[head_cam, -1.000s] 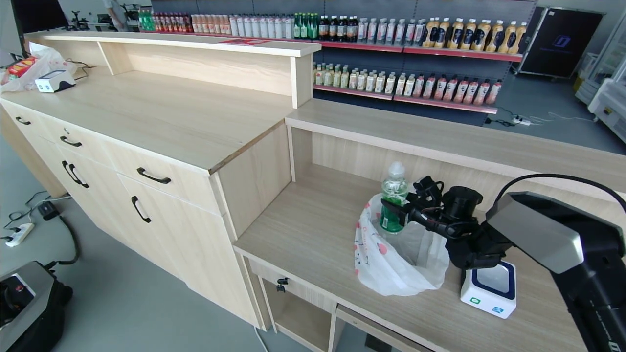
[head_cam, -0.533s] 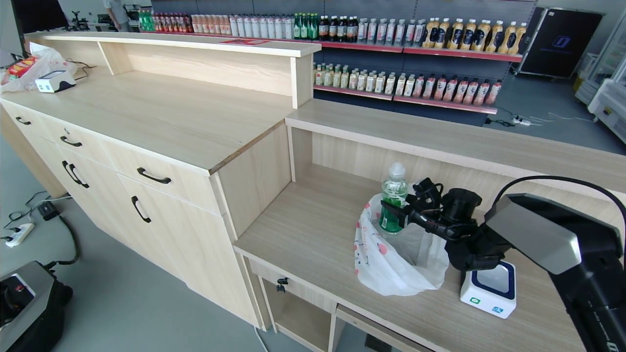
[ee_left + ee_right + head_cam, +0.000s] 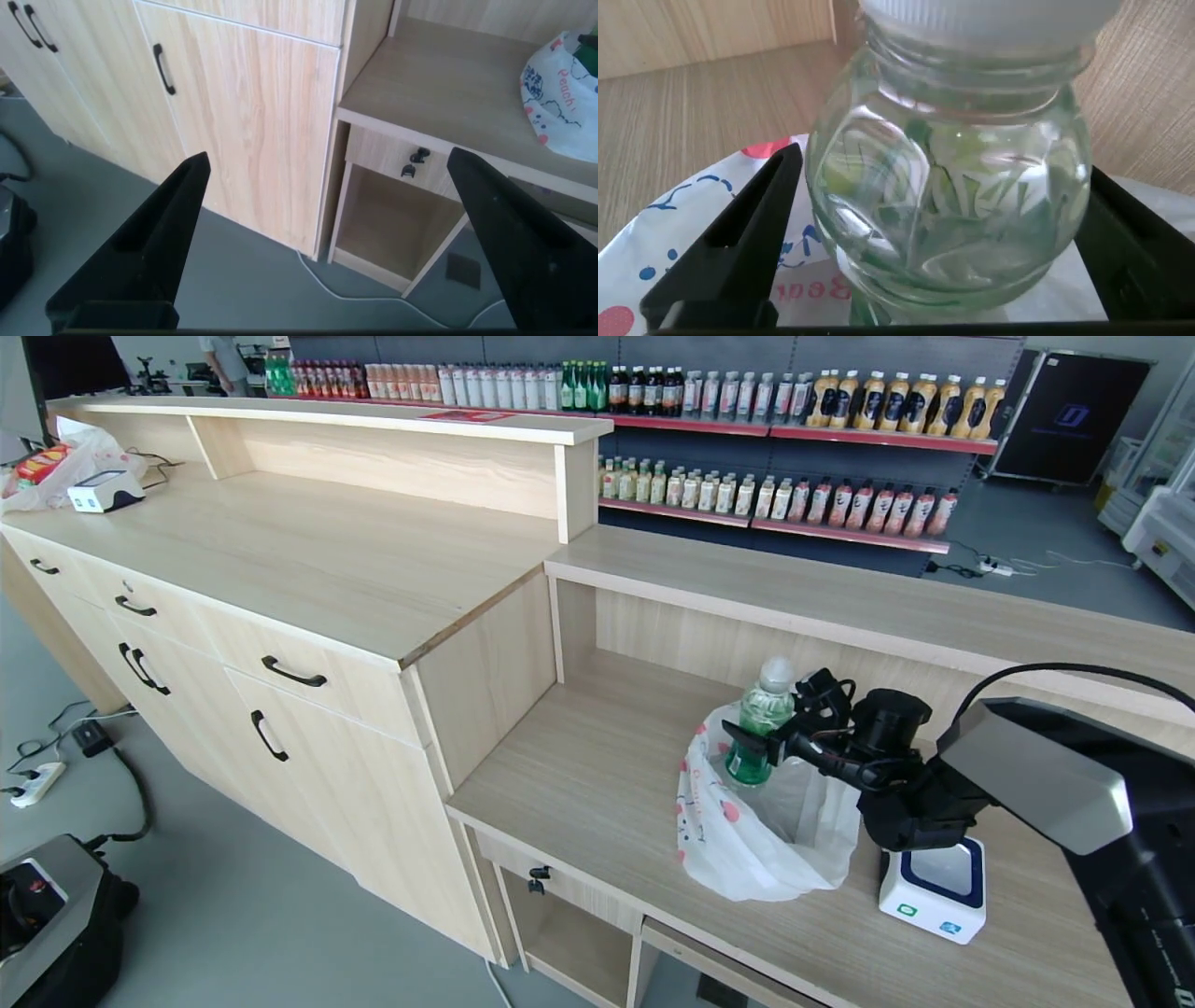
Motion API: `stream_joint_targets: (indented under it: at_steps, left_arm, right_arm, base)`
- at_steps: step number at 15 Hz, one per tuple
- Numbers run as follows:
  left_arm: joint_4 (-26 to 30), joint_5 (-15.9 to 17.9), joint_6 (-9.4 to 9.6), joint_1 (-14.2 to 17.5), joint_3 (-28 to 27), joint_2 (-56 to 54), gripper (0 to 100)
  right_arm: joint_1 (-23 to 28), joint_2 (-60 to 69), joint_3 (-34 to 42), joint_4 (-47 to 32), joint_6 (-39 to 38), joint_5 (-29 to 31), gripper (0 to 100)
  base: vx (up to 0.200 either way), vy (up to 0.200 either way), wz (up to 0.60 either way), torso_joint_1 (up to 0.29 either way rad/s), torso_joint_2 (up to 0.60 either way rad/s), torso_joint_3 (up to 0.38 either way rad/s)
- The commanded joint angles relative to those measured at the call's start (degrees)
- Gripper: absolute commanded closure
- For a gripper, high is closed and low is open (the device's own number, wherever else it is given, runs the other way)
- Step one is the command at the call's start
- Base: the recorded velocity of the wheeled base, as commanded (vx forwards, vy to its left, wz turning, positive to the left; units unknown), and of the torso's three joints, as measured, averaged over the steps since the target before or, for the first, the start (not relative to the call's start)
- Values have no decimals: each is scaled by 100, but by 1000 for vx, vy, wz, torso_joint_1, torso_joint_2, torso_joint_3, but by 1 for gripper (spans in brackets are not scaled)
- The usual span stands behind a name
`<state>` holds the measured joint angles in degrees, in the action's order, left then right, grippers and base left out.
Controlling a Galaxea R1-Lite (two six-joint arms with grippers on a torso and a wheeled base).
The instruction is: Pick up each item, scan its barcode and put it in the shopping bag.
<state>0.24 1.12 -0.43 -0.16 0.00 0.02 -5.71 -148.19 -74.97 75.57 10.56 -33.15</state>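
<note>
A clear bottle [image 3: 758,723] with a green label and white cap leans over the open mouth of the white printed shopping bag [image 3: 756,840] on the lower counter. My right gripper [image 3: 752,739] is open around the bottle's body from the right. In the right wrist view the bottle [image 3: 948,196] sits between the two black fingers [image 3: 738,243], with the bag [image 3: 701,233] below it. My left gripper [image 3: 327,161] hangs open with nothing in it, high over the floor in front of the cabinet. The bag [image 3: 565,93] sits farther off on the counter there.
A white barcode scanner [image 3: 934,889] stands right beside the bag on the lower counter [image 3: 588,765]. A taller counter [image 3: 308,560] rises to the left, carrying another bag [image 3: 47,467] and scanner [image 3: 103,490] at its far end. Shelves of bottles [image 3: 775,495] line the back.
The right gripper has turned and lifted slightly, so the bottle has tipped from upright to leaning right, its cap now nearer the back wall. The bag and scanner stay put.
</note>
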Motion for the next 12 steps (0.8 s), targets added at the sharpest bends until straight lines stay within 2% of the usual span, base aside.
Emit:
stream_joint_targets:
  at_steps: [1, 3, 4, 7, 10, 12]
  left_arm:
    - [2, 2, -1, -2, 0, 6, 0]
    - [2, 2, -1, -2, 0, 6, 0]
    - [2, 2, -1, -2, 0, 6, 0]
    - [2, 2, -1, -2, 0, 6, 0]
    - [2, 2, -1, -2, 0, 6, 0]
    - [2, 2, -1, -2, 0, 6, 0]
  right_arm:
    - [70, 335, 229, 37, -1, -201, 0]
    - [105, 572, 501, 2, 17, -306, 0]
    - [131, 1143, 1028, -51, 43, -333, 0]
    - [386, 2013, 1767, -69, 685, -298, 0]
    - [588, 3103, 2681, -341, 1071, -271, 0]
    - [755, 4167, 3278, -842, 1080, -271, 0]
  base:
    - [0, 0, 0, 0, 0, 0]
    - [0, 0, 0, 0, 0, 0]
    - [0, 0, 0, 0, 0, 0]
    - [0, 0, 0, 0, 0, 0]
    - [0, 0, 0, 0, 0, 0]
    - [0, 0, 0, 0, 0, 0]
